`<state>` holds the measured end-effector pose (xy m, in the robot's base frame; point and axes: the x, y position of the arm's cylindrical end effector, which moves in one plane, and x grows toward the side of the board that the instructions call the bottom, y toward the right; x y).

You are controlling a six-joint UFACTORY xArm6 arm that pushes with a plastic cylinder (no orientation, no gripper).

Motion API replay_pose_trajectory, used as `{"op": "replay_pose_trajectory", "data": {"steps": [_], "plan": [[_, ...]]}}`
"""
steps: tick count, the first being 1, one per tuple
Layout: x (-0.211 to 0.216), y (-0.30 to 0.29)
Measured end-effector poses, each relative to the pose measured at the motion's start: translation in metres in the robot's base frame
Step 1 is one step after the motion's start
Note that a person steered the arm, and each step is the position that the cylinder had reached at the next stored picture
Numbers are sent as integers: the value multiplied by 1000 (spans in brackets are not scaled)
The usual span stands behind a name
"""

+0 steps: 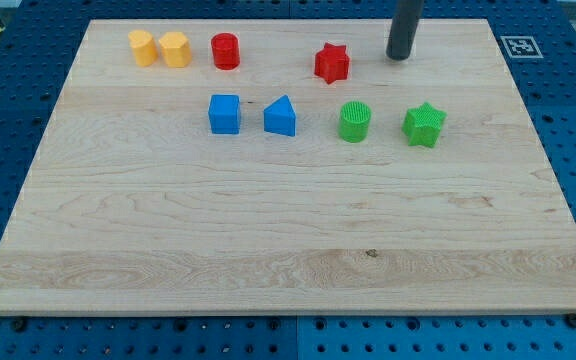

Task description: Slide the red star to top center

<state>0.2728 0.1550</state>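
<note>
The red star [332, 63] sits on the wooden desk [268, 240] in the upper middle of the frame, slightly right of center and a little below the top edge. My tip [399, 56] stands near it, to its upper right, apart from it and touching no block. There is no hand on this arm: the rod cannot open or close and holds nothing.

The step in hand looks like the approach, with the push not yet made. The star seems close to top center already, so only a short nudge toward the left and a little up appears to be left. For that, my tip should come to the star's right side, slightly below, and press gently, stopping well short of the red cylinder [226, 51].
</note>
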Motion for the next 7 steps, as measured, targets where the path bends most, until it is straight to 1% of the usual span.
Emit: {"op": "replay_pose_trajectory", "data": {"steps": [1, 2, 3, 5, 7], "plan": [[27, 0], [33, 0], [33, -10], [33, -67], [27, -84]]}}
